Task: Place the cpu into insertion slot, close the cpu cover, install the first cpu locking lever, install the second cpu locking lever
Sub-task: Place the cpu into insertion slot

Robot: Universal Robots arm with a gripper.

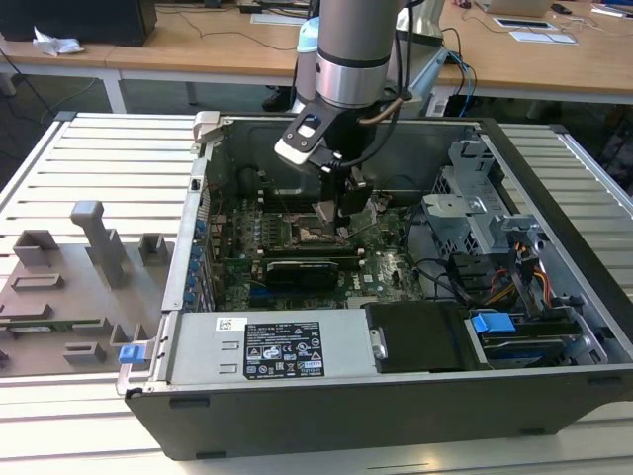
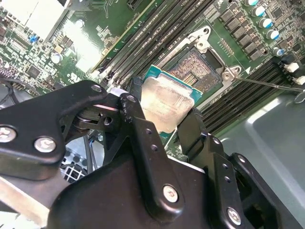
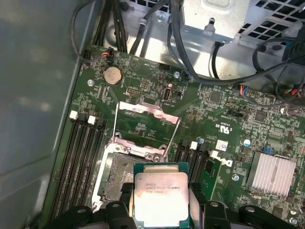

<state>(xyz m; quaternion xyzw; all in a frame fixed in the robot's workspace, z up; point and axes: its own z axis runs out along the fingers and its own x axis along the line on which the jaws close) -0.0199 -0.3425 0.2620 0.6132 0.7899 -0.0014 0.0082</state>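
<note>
One gripper noted low inside the open case, just above the green board. Closed on the cpu: black fingers pressed against two opposite edges, parted no wider than the chip itself. Cpu held tilted, silvery top up, green edge showing. In both wrist views seen hanging over one side of the slot, not seated. Dark pin field of the slot largely open to view. Cover swung up off the slot and standing just beyond it, window frame bare. Thin metal rod lying across the memory slots beside the slot.

Writing and labels, noted but not read off:
- several faint dark lines of print on the cpu top, seen in the first wrist view;
- white lettering on the board, near a small white sticker;
- large black-and-white label on the grey power-supply box at the near side of the case, with a small white sticker just left of it, by its upper left corner.

Also on the board: round coin cell and finned silver heatsink, both well apart from the slot. Grey fixture plate on the slatted table at the exterior view's left, outside the case.
</note>
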